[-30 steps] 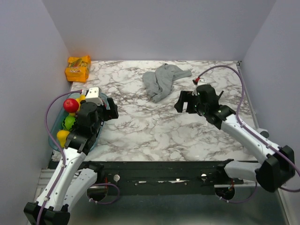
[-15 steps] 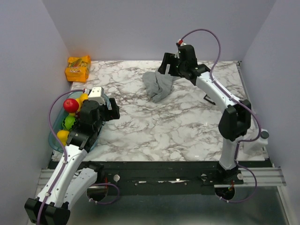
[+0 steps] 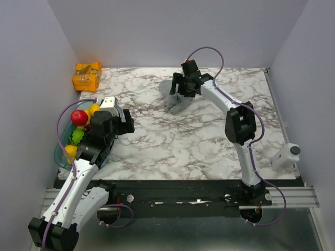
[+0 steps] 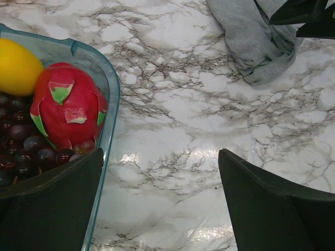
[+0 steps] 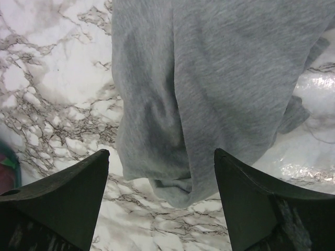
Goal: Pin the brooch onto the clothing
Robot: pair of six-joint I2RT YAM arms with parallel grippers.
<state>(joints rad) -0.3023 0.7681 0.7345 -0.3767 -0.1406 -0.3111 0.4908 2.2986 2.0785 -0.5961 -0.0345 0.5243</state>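
Fruit tray (image 3: 57, 155) at the table's left edge. Left gripper (image 3: 126, 121) beside it, jaws spread, empty. Bare marble table (image 3: 199, 136) mid-field. Clothing (image 3: 175, 104) bunched near the far edge; right gripper (image 3: 176, 87) over it, jaws spread wide.

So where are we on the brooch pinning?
Done: nothing visible. The clothing lies crumpled, and no brooch shows in any view. In hand: right gripper open over the clothing; left gripper open, empty, by the fruit tray. Remaining: fetch brooch, pin it.
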